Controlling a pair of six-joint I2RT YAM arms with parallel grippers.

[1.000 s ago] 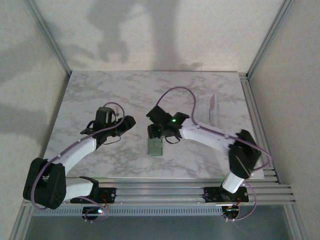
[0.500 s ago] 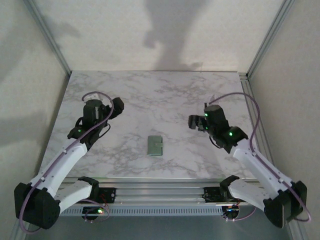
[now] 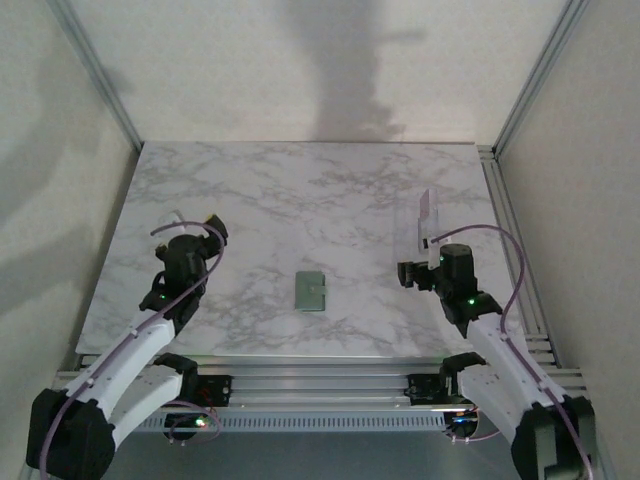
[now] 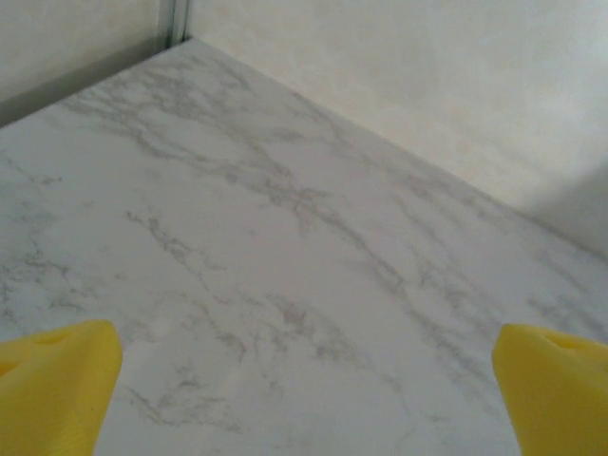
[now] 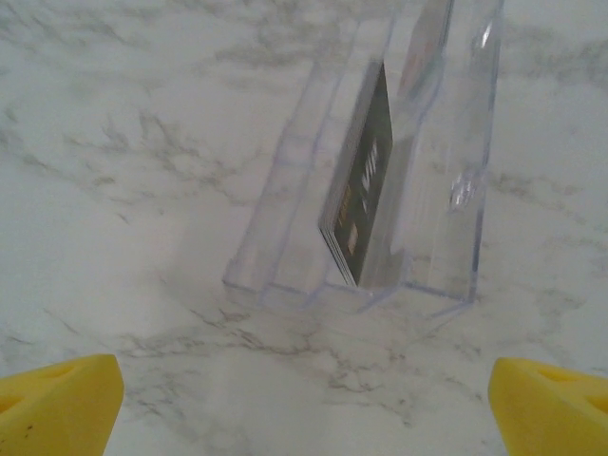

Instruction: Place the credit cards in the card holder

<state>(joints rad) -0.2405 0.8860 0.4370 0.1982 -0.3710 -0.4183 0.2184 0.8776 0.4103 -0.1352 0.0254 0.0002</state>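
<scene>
The card holder [image 3: 312, 291], a small grey-green wallet, lies folded flat near the middle of the marble table, apart from both grippers. A stack of credit cards [image 5: 366, 190] stands on edge in a clear acrylic stand [image 5: 446, 161], a dark card facing out. From above, this stand [image 3: 428, 222] is at the right, just beyond my right gripper [image 3: 420, 262]. In its wrist view the right gripper [image 5: 304, 404] is open and empty, its yellow fingertips [image 5: 57, 399] wide apart. My left gripper [image 3: 190, 232] is at the left, and in its wrist view [image 4: 304, 389] it is open over bare marble.
The marble table [image 3: 300, 190] has white walls on three sides and a metal rail [image 3: 330, 380] along its near edge. Aluminium posts [image 3: 100, 80] stand at the back corners.
Both arms have drawn back from the table's middle to their own sides. The right gripper has left the card holder lying on the table, and both grippers have opened wider.
</scene>
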